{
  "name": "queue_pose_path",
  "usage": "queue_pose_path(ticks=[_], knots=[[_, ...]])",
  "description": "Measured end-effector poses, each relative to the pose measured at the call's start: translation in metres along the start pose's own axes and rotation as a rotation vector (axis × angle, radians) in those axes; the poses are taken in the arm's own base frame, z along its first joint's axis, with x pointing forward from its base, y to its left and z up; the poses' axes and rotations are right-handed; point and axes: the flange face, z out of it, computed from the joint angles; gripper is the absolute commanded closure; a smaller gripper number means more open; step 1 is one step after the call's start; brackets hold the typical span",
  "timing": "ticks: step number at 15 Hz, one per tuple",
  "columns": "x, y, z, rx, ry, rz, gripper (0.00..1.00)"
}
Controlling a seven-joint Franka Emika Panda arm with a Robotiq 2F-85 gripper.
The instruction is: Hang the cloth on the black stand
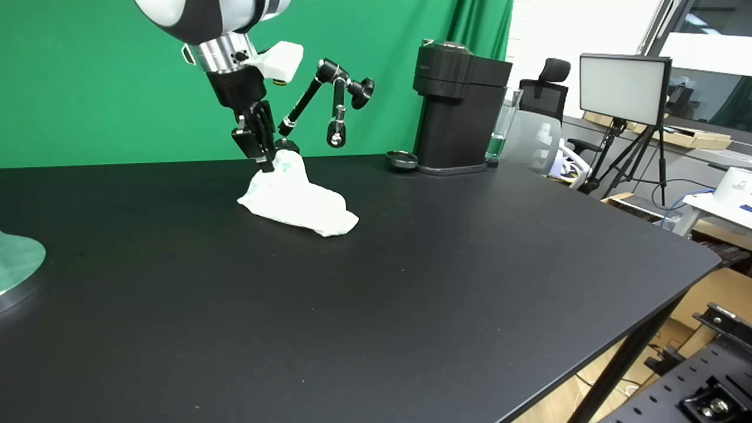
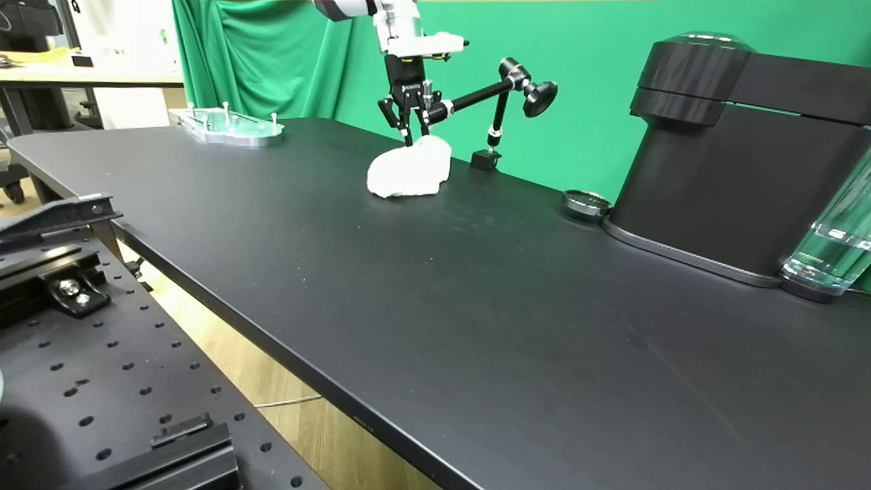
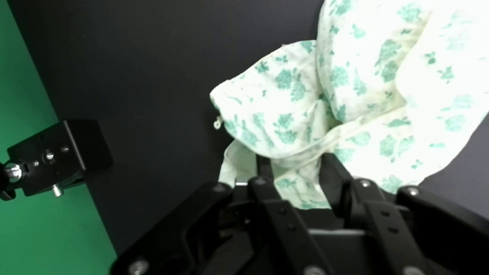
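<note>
The cloth (image 1: 299,200) lies crumpled on the dark table near its back edge. It shows white in both exterior views (image 2: 408,170), and its green flower print shows in the wrist view (image 3: 386,72). The black stand (image 1: 305,106) is a jointed arm with a knob, standing just behind the cloth; it also shows in an exterior view (image 2: 480,96). In the wrist view only its base (image 3: 86,145) and lower joint show. My gripper (image 1: 269,164) points down at the cloth. Its fingers (image 3: 296,168) are apart, with a fold of cloth between them. The tips are partly hidden by cloth.
A black coffee machine (image 1: 455,106) with a clear water tank (image 1: 502,126) stands along the back edge. A small round tray (image 1: 402,160) sits beside it. A clear plate with short posts (image 2: 231,129) lies at the table's far end. A green curtain (image 1: 376,35) hangs behind.
</note>
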Motion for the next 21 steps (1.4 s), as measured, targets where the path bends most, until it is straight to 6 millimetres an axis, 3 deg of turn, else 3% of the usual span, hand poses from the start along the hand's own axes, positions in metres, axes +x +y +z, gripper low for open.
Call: queue_pose_path(ticks=[2, 12, 16, 21], knots=[[0.0, 0.001, -0.002, 0.01, 0.005, 0.001, 0.99], [0.001, 0.0, -0.019, 0.068, 0.041, 0.042, 1.0], [-0.001, 0.007, -0.058, 0.04, 0.079, 0.081, 1.0], [-0.017, 0.019, -0.128, -0.036, 0.133, 0.189, 1.0]])
